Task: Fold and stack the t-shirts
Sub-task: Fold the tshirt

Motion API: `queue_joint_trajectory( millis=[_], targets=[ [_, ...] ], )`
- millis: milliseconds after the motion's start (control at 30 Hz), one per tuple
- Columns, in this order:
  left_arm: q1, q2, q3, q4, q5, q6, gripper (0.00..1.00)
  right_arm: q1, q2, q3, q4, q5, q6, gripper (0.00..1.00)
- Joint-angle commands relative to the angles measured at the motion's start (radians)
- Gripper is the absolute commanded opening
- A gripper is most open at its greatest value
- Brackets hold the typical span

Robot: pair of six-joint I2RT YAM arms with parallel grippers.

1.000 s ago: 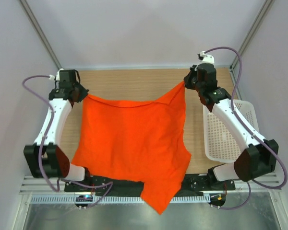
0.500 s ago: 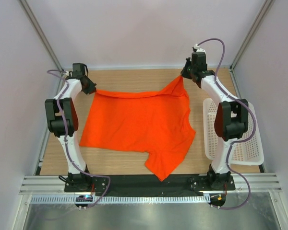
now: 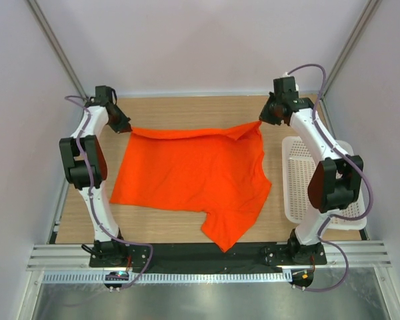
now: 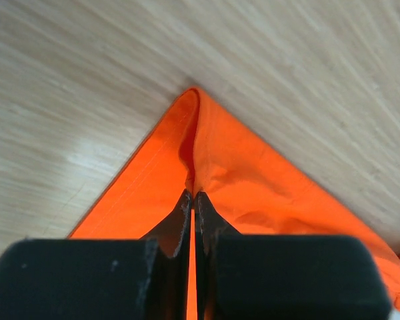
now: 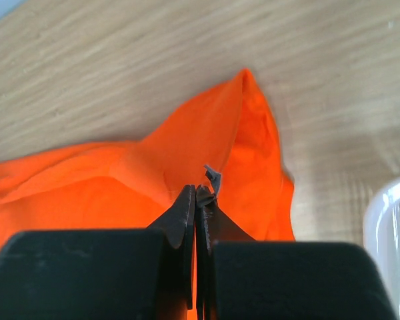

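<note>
One bright orange-red t-shirt (image 3: 193, 177) lies spread on the wooden table, a sleeve pointing toward the near edge. My left gripper (image 3: 125, 127) is shut on its far left corner; in the left wrist view (image 4: 193, 195) the jaws pinch a fold of the t-shirt (image 4: 253, 173) just above the wood. My right gripper (image 3: 263, 120) is shut on the far right corner; in the right wrist view (image 5: 197, 190) the closed jaws hold the t-shirt (image 5: 187, 147) and a small grey tag. The far edge runs nearly straight between the two grippers.
A white plastic lattice basket (image 3: 323, 180) stands at the right of the table, under the right arm; its rim shows in the right wrist view (image 5: 390, 220). Bare wood (image 3: 193, 110) lies beyond the shirt. Grey walls enclose the table.
Both arms reached to the far side and lowered, pulling the shirt away from the near edge and laying it on the table. The right corner dropped lower but is still raised above the wood.
</note>
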Motion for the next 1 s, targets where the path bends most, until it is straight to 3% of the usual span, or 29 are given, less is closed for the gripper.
queue_joint_trajectory(
  millis=[0, 200, 500, 967],
  targets=[
    [0.009, -0.071, 0.003, -0.101, 0.036, 0.058, 0.00, -0.005, -0.092, -0.041, -0.133, -0.044, 0.064, 0.01],
    [0.009, -0.091, 0.017, -0.238, 0.004, 0.128, 0.00, -0.002, -0.179, -0.127, -0.213, -0.083, 0.044, 0.01],
    [0.008, -0.171, -0.129, -0.232, -0.050, 0.128, 0.00, -0.004, -0.273, -0.323, -0.201, -0.116, 0.059, 0.01],
    [0.012, -0.081, -0.091, -0.261, -0.110, 0.131, 0.00, -0.004, -0.272, -0.379, -0.189, -0.156, 0.087, 0.01]
  ],
)
